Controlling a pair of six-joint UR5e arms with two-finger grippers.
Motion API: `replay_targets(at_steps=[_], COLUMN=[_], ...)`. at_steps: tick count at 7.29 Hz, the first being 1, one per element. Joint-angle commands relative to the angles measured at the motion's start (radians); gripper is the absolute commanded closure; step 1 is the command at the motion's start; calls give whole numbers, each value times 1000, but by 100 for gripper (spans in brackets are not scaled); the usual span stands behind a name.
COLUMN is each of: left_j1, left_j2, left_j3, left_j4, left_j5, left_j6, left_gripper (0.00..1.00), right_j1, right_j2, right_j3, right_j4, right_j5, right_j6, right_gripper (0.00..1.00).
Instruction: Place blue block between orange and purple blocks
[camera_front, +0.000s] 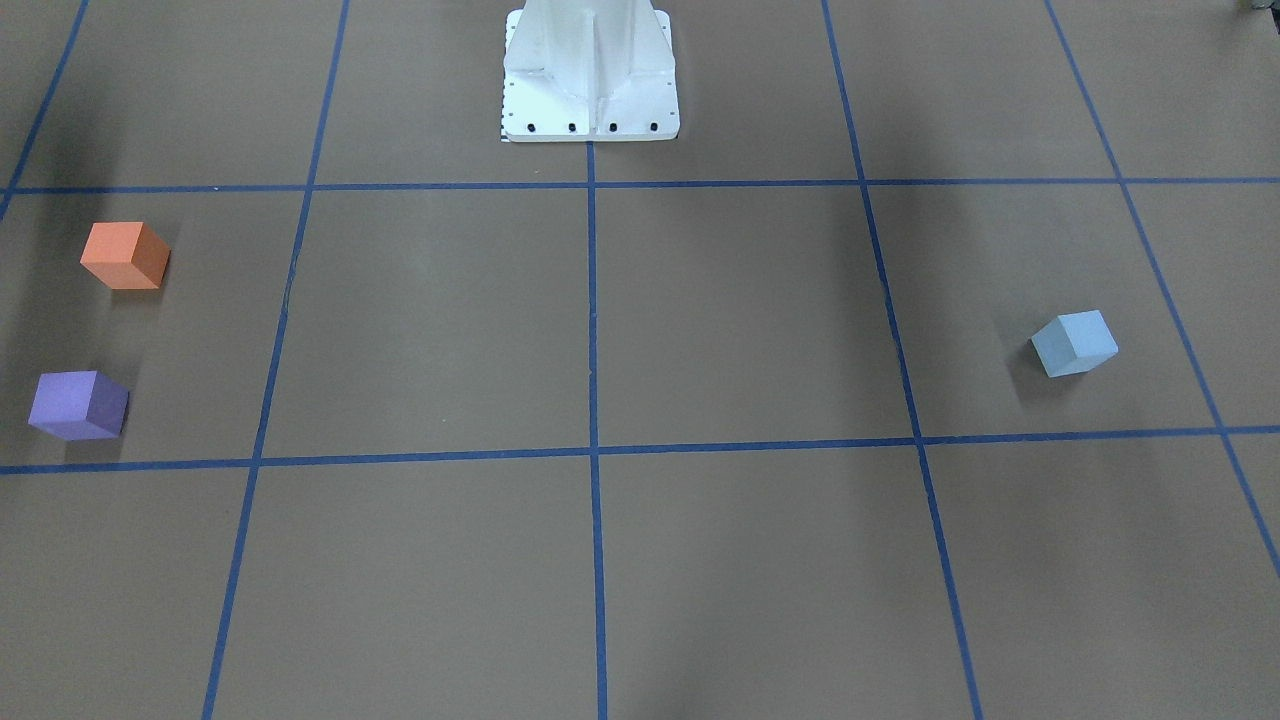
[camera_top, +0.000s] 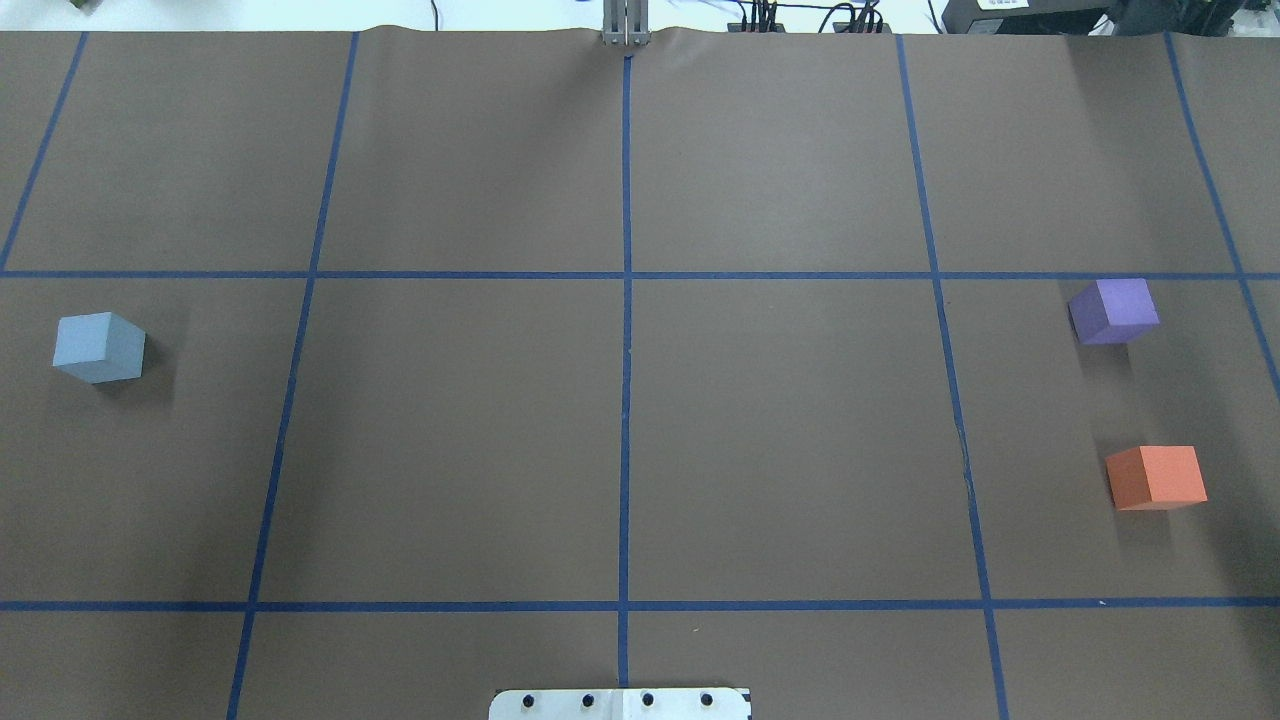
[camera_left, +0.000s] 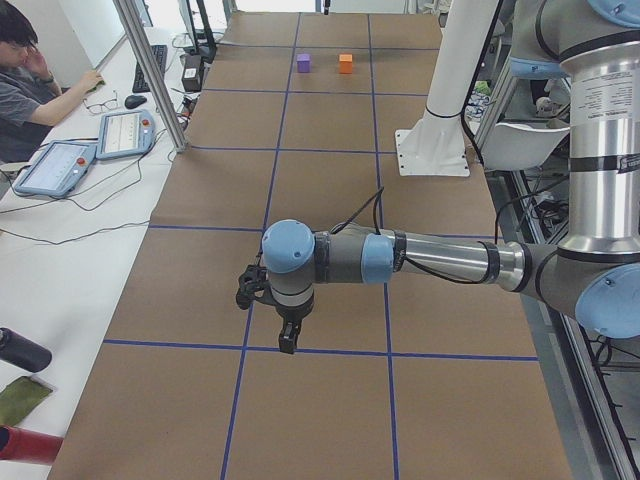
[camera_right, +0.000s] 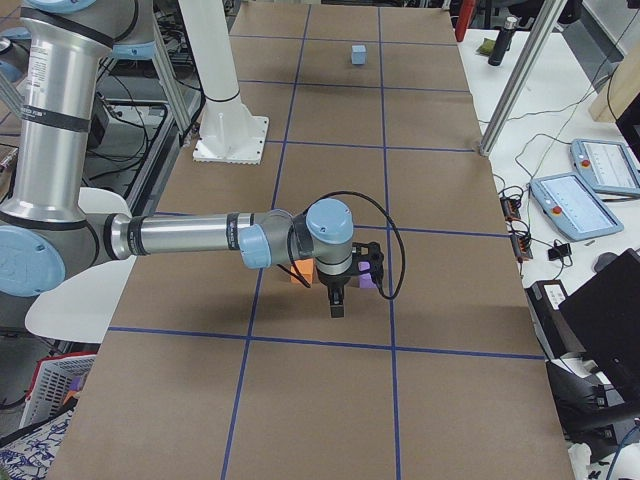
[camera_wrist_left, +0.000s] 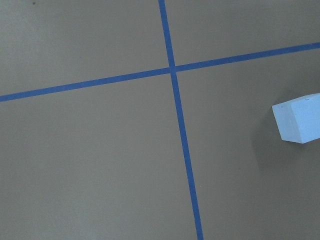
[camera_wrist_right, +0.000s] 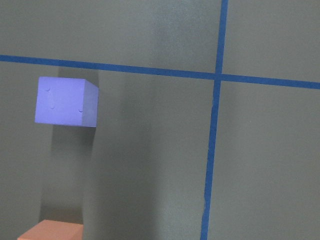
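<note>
The light blue block (camera_top: 99, 347) lies alone on the robot's left side of the table; it also shows in the front view (camera_front: 1074, 343) and at the right edge of the left wrist view (camera_wrist_left: 300, 122). The purple block (camera_top: 1113, 311) and orange block (camera_top: 1156, 477) lie on the robot's right side with a gap between them, and both show in the right wrist view, purple (camera_wrist_right: 65, 101) and orange (camera_wrist_right: 50, 231). My left gripper (camera_left: 288, 340) hangs above the table near the blue block. My right gripper (camera_right: 337, 305) hangs over the orange and purple blocks. I cannot tell whether either is open or shut.
The white robot pedestal (camera_front: 590, 70) stands at the table's middle near edge. Blue tape lines (camera_top: 626, 300) grid the brown table. An operator (camera_left: 30, 80) sits at a side desk with tablets (camera_left: 125, 133). A metal post (camera_left: 150, 70) stands at the table's far edge.
</note>
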Motion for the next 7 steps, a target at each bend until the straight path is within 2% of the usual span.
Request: replay_targets(at_steps=[1,4,5,7], left_j1=[0,0,2,17], left_j2=[1,-15,-17,-38], left_j3=[1,-12,3,26], left_j4=[-23,-77,-149,-203], left_j5=[2,3,2,-3], left_j6=[3,0,-12,-216], left_gripper=[0,0,0,0], right_j1=[8,15,13,4], right_j2=[-7,2,2,4], right_j3=[42,62,79,81], right_j4=[-11,-5,-5,-5], right_j5=[0,-4,0,0], right_j6=[-1,-3,-3,-1], right_gripper=[0,0,0,0])
